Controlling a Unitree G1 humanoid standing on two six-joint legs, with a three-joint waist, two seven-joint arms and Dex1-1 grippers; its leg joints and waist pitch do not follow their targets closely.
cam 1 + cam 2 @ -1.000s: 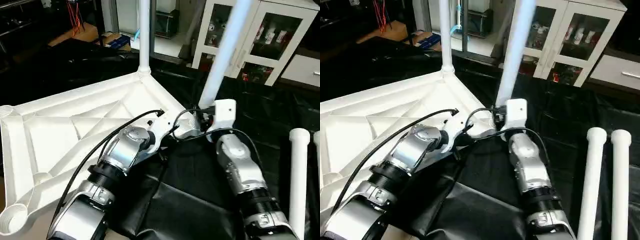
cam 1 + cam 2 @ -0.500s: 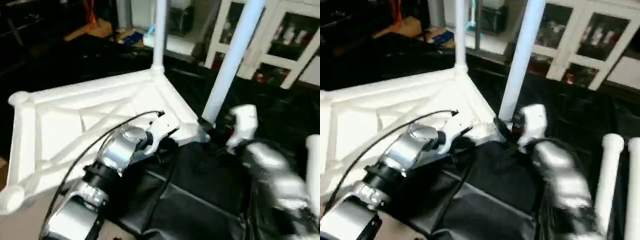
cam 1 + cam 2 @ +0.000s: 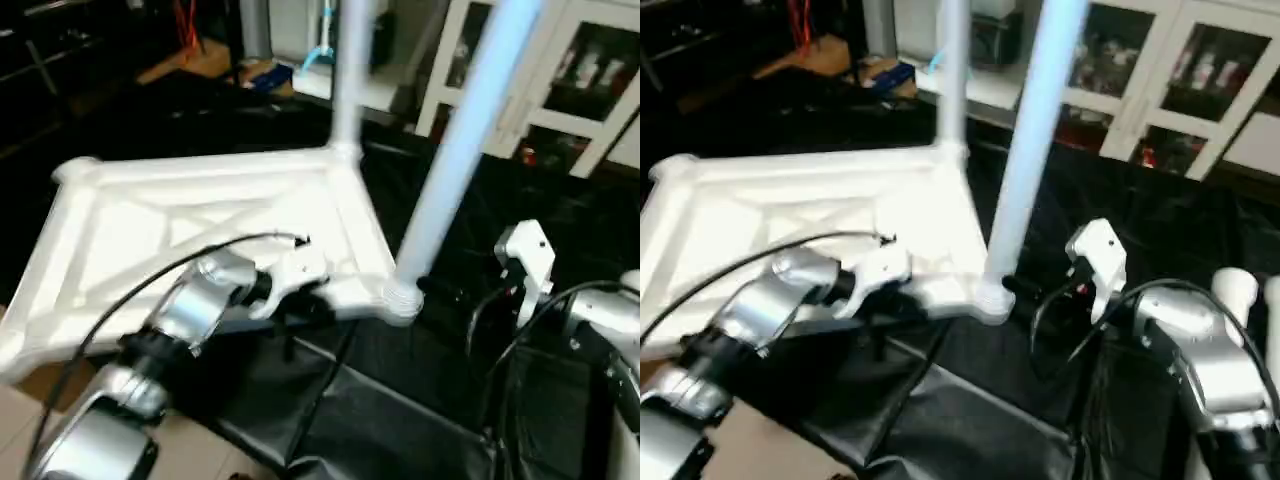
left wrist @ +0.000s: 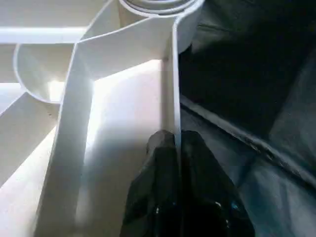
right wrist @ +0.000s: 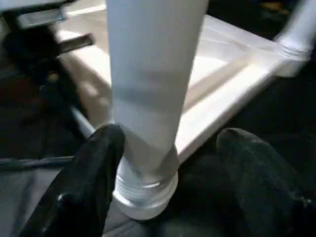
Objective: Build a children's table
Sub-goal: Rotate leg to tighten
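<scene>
- Tabletop [image 3: 200, 215]: white plastic rectangle lying underside up on black sheeting [image 3: 420, 400], X-braced ribs showing, a round socket at each corner. Judged light for its bulk and stiff across the ribs; the thin rim wall gives a narrow pinch that could slip or let the panel pivot.
- Near leg [image 3: 455, 160]: long white tube standing upright in the corner socket [image 3: 400, 300] closest to the right arm, its ribbed collar seated at the socket mouth. Judged light, rigid and smooth, so inclined to slide through the pads; best taken low, just above the collar, where leverage on the socket is least.
- Far leg [image 3: 350, 70]: second white tube upright in the far corner socket.
- Spare legs [image 3: 1237, 290]: flared white tube ends lying on the sheeting at the right edge, well apart from the tabletop. How many remain cannot be told with certainty.
- Left gripper [image 4: 175, 148]: clenched on the tabletop's thin rim wall, one black finger [image 4: 158, 173] on either side of it, near the socketed corner. Judged to be steadying the panel.
- Right gripper [image 5: 168, 163]: spread wide, its fingers [image 5: 94, 173] standing either side of the near leg's base with a clear gap on the far side; grasping nothing. Whether the nearer pad brushes the collar cannot be told.
- Cabinet [image 3: 560, 90]: white, glass-doored, behind the work; no part of the build.
</scene>
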